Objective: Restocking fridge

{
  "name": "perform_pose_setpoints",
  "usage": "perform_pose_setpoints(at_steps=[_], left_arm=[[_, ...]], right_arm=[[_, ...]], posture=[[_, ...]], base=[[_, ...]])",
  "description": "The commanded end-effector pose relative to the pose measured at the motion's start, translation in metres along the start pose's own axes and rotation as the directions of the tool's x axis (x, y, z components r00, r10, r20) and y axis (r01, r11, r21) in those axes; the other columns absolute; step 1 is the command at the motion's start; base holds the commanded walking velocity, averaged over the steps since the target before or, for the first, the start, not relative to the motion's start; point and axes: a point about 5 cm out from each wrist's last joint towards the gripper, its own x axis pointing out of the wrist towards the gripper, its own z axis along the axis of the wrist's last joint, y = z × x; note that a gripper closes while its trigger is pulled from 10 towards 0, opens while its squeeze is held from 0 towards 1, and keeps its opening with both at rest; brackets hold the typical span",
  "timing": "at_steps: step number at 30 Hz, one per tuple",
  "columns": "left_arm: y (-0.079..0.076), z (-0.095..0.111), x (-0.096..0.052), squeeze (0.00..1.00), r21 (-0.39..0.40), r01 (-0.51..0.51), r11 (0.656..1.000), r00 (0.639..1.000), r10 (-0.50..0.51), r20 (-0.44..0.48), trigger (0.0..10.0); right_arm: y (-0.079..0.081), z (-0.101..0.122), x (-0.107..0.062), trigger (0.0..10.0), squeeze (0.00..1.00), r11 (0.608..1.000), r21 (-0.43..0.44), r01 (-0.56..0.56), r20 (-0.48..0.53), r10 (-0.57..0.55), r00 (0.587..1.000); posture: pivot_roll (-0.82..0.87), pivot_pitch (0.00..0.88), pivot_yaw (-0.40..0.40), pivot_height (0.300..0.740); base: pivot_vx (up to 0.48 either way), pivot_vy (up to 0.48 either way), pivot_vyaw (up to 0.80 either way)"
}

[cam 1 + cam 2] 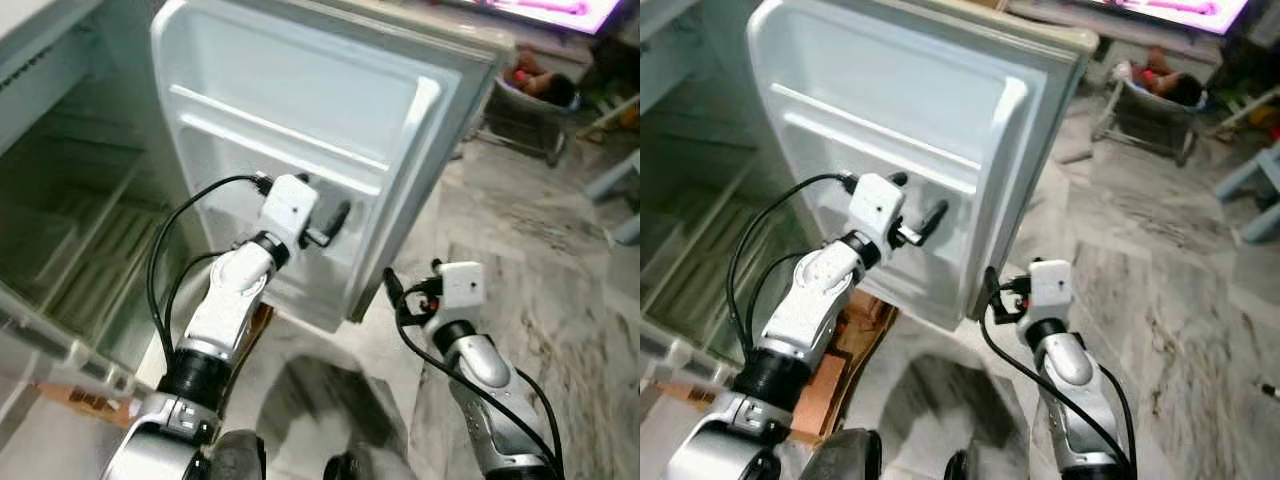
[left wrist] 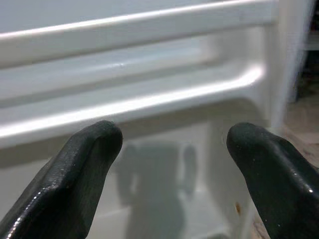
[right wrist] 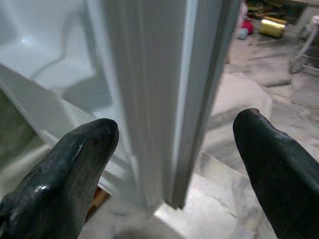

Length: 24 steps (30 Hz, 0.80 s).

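The white plastic fridge door [image 1: 330, 130] stands wide open across the upper centre, its moulded racks bare, exposing the pale interior shelves [image 1: 80, 230] at left for restocking. The left claw [image 1: 335, 225] hovers spread and empty at the door's lower rack, while the right claw [image 3: 169, 149], equally agape and empty, waits just short of the door's outer edge.

Looks like somebody's home, a lived-in room with a fridge in it. The white fridge door [image 1: 300, 150] is swung open and the fridge shelves [image 1: 90, 230] sit bare on the left. The floor is grey-veined marble tile [image 1: 540, 290], typical house flooring. Further back there's a baby bouncer seat [image 1: 1155, 95] with something red and dark in it, and a lit TV screen [image 1: 560, 10] at the top edge. Flattened cardboard [image 1: 830, 375] lies on the floor under the door.
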Motion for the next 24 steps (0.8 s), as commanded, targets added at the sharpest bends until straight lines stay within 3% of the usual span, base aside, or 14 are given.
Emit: perform_pose_setpoints(at_steps=[1,7,8,12,14,15,17,24], left_arm=[[-0.009,0.004,0.006,0.00,0.016,0.038,0.999,0.999,-0.038,0.015,10.0],[0.006,-0.009,-0.017,0.00,-0.008,-0.026,1.000,0.999,0.026,-0.021,10.0],[0.011,-0.015,-0.028,0.00,-0.001,-0.048,0.999,0.998,0.048,-0.039,10.0],[0.018,-0.025,-0.050,0.00,0.016,-0.100,0.995,0.991,0.101,-0.083,10.0],[0.022,-0.028,-0.070,0.00,0.034,-0.157,0.987,0.981,0.160,-0.113,10.0],[0.022,-0.028,-0.070,0.00,0.034,-0.157,0.987,0.981,0.160,-0.113,10.0],[0.024,-0.025,-0.089,0.00,0.030,-0.214,0.976,0.969,0.216,-0.122,10.0],[0.030,-0.034,-0.111,0.00,0.011,-0.302,0.953,0.939,0.299,-0.168,10.0]], right_arm=[[-0.013,-0.003,-0.005,10.0,0.00,0.999,-0.008,0.052,-0.014,-0.052,0.999],[-0.014,-0.004,-0.006,10.0,0.00,0.998,-0.005,0.063,-0.013,-0.063,0.998],[-0.014,-0.005,-0.005,10.0,0.00,0.998,-0.008,0.064,-0.018,-0.064,0.998],[-0.014,-0.003,-0.003,10.0,0.00,0.998,-0.009,0.066,-0.013,-0.066,0.998],[-0.013,0.002,0.000,10.0,0.00,0.998,-0.013,0.067,0.006,-0.067,0.998],[-0.013,0.002,0.000,10.0,0.00,0.998,-0.013,0.067,0.006,-0.067,0.998],[-0.008,0.013,0.003,10.0,0.00,0.999,-0.013,0.053,0.040,-0.052,0.998],[-0.005,0.020,0.010,10.0,0.00,0.999,-0.014,0.049,0.061,-0.048,0.997]], posture=[[0.07,0.146,-0.078,0.740],[0.08,0.153,-0.072,0.740],[0.08,0.157,-0.069,0.740],[0.10,0.174,-0.064,0.740],[0.09,0.190,-0.065,0.740],[0.09,0.190,-0.065,0.740],[0.09,0.203,-0.069,0.740],[0.09,0.203,-0.074,0.740]], base=[[0.364,0.000,0.00],[0.000,0.000,0.00],[0.000,0.000,0.00],[0.000,0.000,-0.68],[0.000,0.000,-0.80],[0.000,0.000,-0.80],[0.000,0.000,-0.80],[0.242,-0.261,-0.80]])
